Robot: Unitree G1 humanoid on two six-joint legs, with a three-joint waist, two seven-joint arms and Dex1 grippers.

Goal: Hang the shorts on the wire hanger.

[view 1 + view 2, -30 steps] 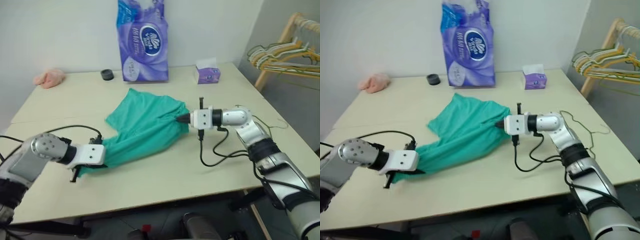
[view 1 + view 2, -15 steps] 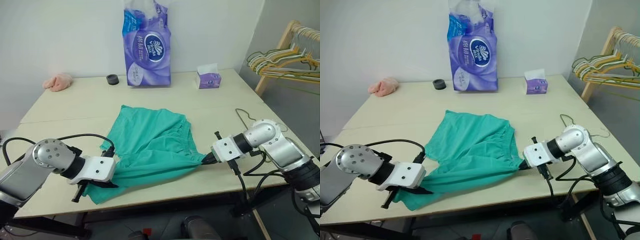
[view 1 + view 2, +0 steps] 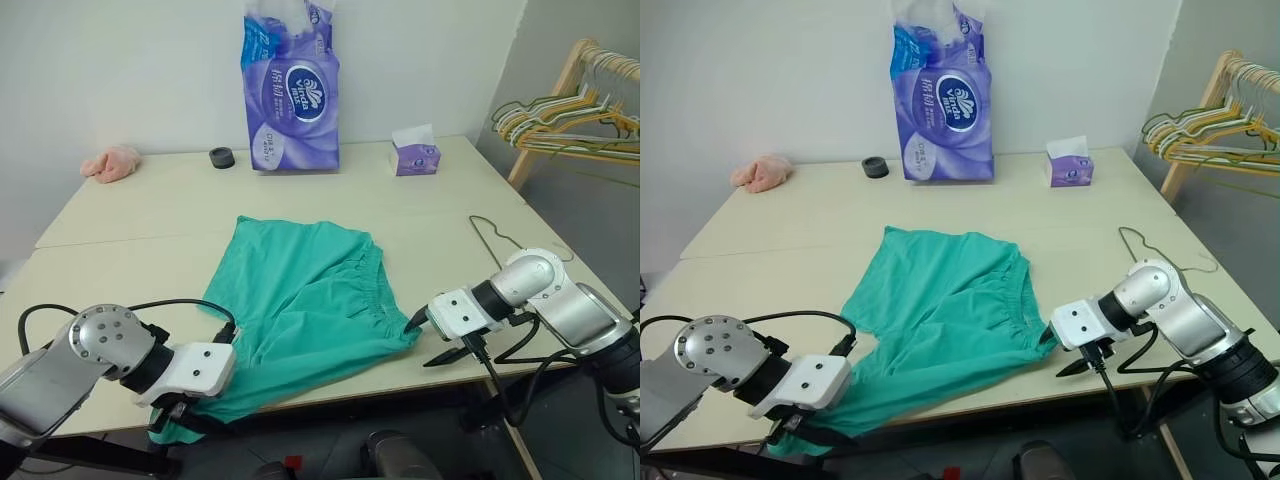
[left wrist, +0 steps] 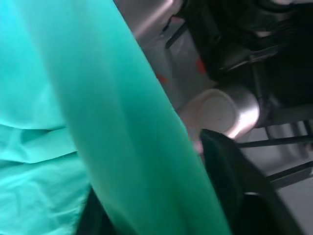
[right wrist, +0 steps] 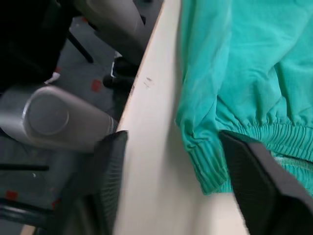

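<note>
Both grippers just dragged the shorts (image 3: pixel 305 310) to the near table (image 3: pixel 130 210) edge. Right gripper (image 3: pixel 425 338) has now released the waistband, jaws spread. Left gripper (image 3: pixel 185 415): cloth lies between its fingers, grip unclear. Hanger (image 3: pixel 500 237) untouched.

"Vinda" logo on the purple tissue pack (image 3: pixel 290 95)

Head stereo pair looked fwd and down over whole tabletop (image 3: pixel 130 215) from its near edge, wall at the far edge; right eye sat a bit to one side, so both shared nearly the same scene. Left wrist cam sat v. close to the shorts (image 4: pixel 98 127) hanging off the near edge, floor behind. Right wrist cam looked down, close, along the near edge by the near right corner, sharing the shorts' waistband (image 5: pixel 254 132) w/ the head views.
</note>
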